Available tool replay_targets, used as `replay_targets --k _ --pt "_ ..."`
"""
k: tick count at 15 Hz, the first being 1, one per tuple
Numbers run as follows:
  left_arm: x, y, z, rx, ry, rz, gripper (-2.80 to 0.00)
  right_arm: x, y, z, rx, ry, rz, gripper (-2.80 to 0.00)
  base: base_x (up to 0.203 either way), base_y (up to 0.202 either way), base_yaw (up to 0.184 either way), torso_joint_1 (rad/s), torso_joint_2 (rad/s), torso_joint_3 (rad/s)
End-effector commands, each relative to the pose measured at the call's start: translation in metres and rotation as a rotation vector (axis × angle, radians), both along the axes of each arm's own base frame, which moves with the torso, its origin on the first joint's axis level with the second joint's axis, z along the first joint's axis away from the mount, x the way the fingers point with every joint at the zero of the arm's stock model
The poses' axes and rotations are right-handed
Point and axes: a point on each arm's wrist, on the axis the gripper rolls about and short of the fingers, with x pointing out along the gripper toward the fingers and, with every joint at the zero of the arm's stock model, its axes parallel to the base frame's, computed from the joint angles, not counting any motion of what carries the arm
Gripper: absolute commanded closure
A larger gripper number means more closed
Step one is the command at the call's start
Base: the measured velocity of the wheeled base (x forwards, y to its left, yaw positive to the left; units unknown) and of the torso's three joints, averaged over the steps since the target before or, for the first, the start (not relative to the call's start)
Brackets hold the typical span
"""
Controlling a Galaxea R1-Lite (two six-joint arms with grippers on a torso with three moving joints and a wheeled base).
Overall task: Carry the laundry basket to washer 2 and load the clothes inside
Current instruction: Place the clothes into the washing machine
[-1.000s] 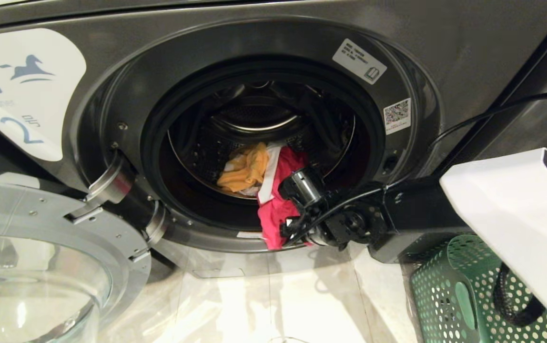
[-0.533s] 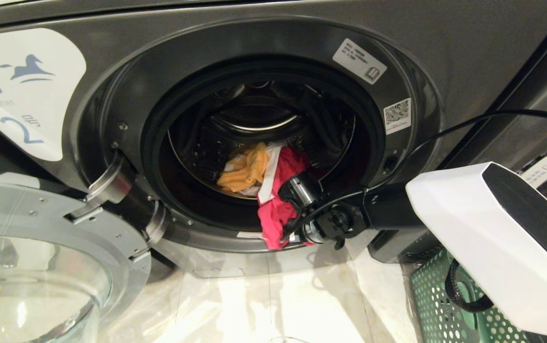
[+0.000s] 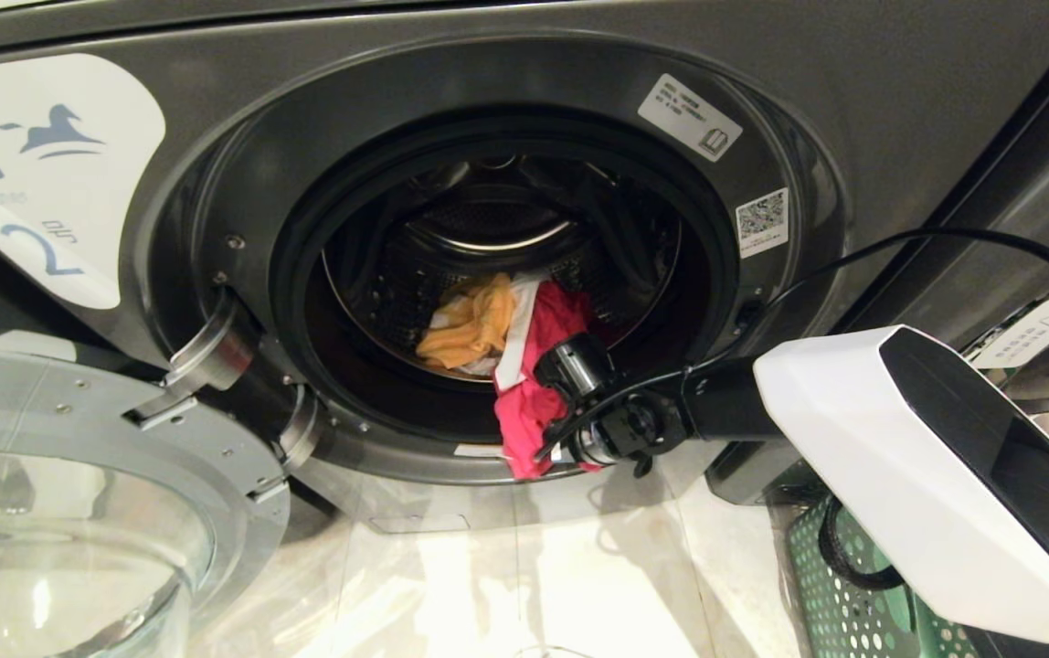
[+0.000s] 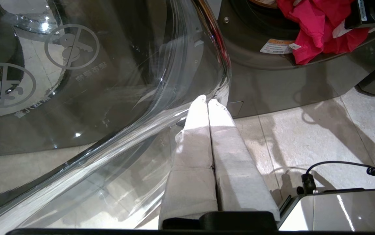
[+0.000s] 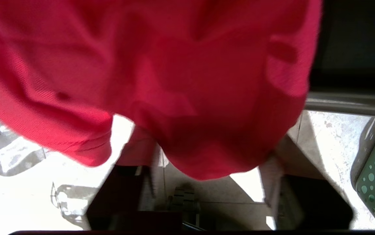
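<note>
Pink-red garment (image 3: 534,402), yellow-orange garment (image 3: 470,329), grn basket (image 3: 840,612)

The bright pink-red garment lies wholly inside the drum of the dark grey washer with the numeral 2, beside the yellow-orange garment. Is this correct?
Not wholly. In the head view the bright pink-red garment hangs out over the lower rim of the door opening of the dark grey washer labelled 2, at the right gripper. Only its upper part lies in the drum beside the yellow-orange garment.

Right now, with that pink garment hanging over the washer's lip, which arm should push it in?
Right. The right gripper is already at the pink garment on washer 2's door lip. The left gripper sits shut by the open glass door.
</note>
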Motion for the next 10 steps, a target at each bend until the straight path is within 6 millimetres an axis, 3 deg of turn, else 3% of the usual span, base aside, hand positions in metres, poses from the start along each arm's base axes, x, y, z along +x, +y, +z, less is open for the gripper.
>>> replay_targets --k 1,7,10 --pt "0.0 0.0 0.0 0.0 0.001 0.0 0.0 0.001 0.0 -0.003 -0.001 0.006 -0.002 0.0 0.0 0.0 0.0 0.0 0.0 0.0" --pt "0.0 0.0 0.0 0.0 0.001 0.0 0.0 0.002 -0.001 -0.004 -0.001 0.009 -0.004 0.0 0.0 0.0 0.0 0.0 0.0 0.0" --pt "0.0 0.0 0.0 0.0 0.001 0.0 0.0 -0.001 0.0 0.028 0.023 -0.056 0.044 0.0 0.0 0.0 0.0 0.0 0.0 0.0"
